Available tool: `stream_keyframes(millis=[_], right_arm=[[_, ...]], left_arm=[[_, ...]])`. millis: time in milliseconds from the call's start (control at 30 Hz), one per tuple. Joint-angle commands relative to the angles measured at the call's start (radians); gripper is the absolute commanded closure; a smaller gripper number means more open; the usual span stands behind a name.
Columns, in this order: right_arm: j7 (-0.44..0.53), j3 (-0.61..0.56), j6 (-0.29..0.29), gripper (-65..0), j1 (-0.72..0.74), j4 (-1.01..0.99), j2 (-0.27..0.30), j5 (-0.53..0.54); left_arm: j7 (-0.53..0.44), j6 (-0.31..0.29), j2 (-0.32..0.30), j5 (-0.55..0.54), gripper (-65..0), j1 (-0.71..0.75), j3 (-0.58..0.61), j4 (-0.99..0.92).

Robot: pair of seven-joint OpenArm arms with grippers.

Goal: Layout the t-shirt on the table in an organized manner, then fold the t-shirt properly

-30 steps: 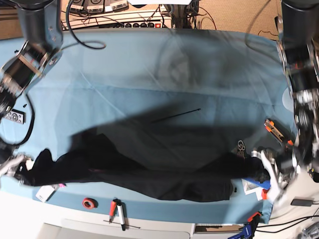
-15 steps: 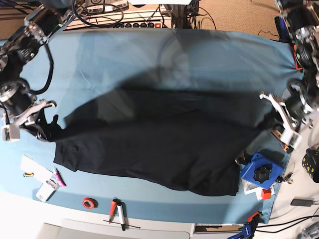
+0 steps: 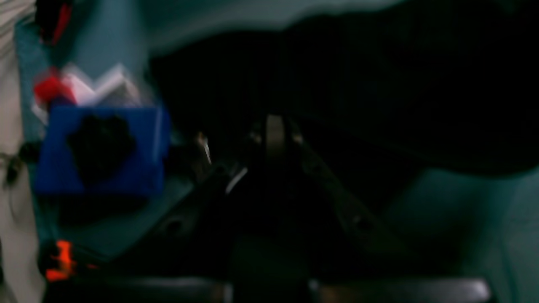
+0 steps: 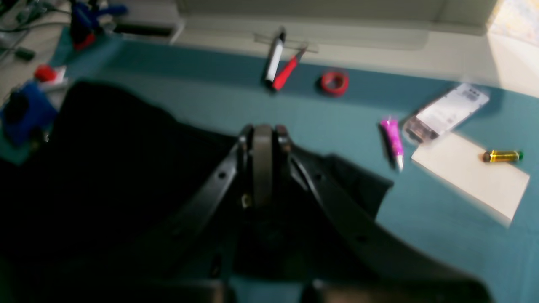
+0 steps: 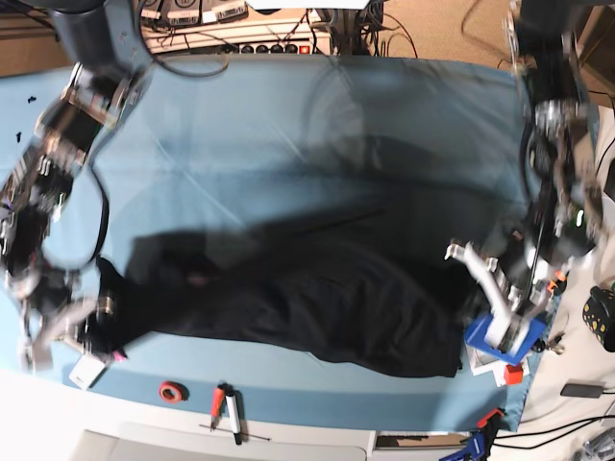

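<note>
Layout step in progress; no fold begun, judging by how the cloth hangs.

T-shirt (image 5: pixel 317 312): black, plain side showing, no graphic visible. Held up between both grippers as a wide rumpled band across lower centre of base frame, being swung over the table (image 5: pixel 288 125), w/ wrinkles and bunching at both ends. Not flat.

Right gripper (image 4: pixel 262 139), lower left of base frame: fingers closed, pinching shirt edge. Left gripper (image 3: pixel 273 134), lower right of base frame: wrist view dark + blurred, fingers look closed on black cloth.

Left to do: flatten, square up sleeves, then fold.
</note>
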Motion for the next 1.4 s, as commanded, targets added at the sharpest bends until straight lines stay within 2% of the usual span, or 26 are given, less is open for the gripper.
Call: stream_keyframes(millis=[0, 267, 367, 433, 500, 567, 633, 733, 833, 867, 967, 1100, 1167, 1300, 1367], right_arm=[[0.048, -0.019, 0.001, 0.0, 0.073, -0.023, 0.020, 0.017], [0.126, -0.109, 0.001, 0.0, 0.401, -0.271, 0.020, -0.076], [0.136, -0.113, -0.002, 0.0, 0.533, -0.345, 0.020, -0.097], [0.161, -0.113, -0.005, 0.0, 0.633, -0.396, 0.021, -0.114], [0.203, -0.113, -0.006, 0.0, 0.738, -0.455, 0.021, -0.161], [0.247, -0.113, -0.021, 0.0, 0.738, -0.524, 0.021, -0.206], [0.252, -0.113, -0.038, 0.0, 0.738, -0.593, 0.021, -0.209], [0.197, -0.113, -0.038, 0.0, 0.738, -0.648, 0.021, -0.176], [-0.005, -0.114, -0.034, 0.0, 0.738, -0.620, 0.031, -0.092], [-0.045, -0.119, -0.026, 0.0, 0.738, -0.617, 0.038, -0.085], [-0.078, -0.141, -0.023, 0.0, 0.738, -0.619, 0.066, -0.048], [-0.119, -0.143, -0.022, 0.0, 0.738, -0.618, 0.093, 0.034], [-0.126, -0.142, -0.022, 0.0, 0.738, -0.618, 0.093, 0.064], [-0.126, -0.142, -0.005, 0.0, 0.738, -0.615, 0.093, 0.214], [-0.126, -0.142, 0.003, 0.0, 0.738, -0.598, 0.095, 0.244]], left_arm=[[-0.033, 0.006, -0.011, -0.003, 0.0, -0.071, 0.011, -0.013], [-0.069, 0.005, -0.004, 0.000, 0.0, -0.409, 0.044, -0.230], [-0.083, -0.027, -0.005, 0.003, 0.0, -0.532, 0.044, -0.321], [-0.113, -0.060, -0.005, 0.029, 0.0, -0.627, 0.044, -0.404], [-0.174, -0.055, -0.005, 0.087, 0.0, -0.742, 0.047, -0.509], [-0.214, -0.053, -0.016, 0.124, 0.0, -0.879, 0.066, -0.629], [-0.189, -0.031, -0.028, 0.129, 0.0, -0.980, 0.087, -0.739], [-0.034, -0.017, -0.060, 0.064, 0.0, -0.980, 0.087, -0.825], [0.194, -0.055, -0.127, -0.123, 0.0, -0.980, 0.087, -0.805], [0.237, -0.077, -0.148, -0.156, 0.0, -0.980, 0.088, -0.800], [0.253, -0.089, -0.214, -0.207, 0.0, -0.980, 0.088, -0.800], [0.281, -0.108, -0.285, -0.351, 0.0, -0.980, 0.087, -0.799], [0.305, -0.110, -0.305, -0.406, 0.0, -0.980, 0.086, -0.799], [0.372, -0.169, -0.306, -0.563, 0.0, -0.861, 0.060, -0.790], [0.390, -0.181, -0.306, -0.597, 0.0, -0.806, 0.037, -0.778]])
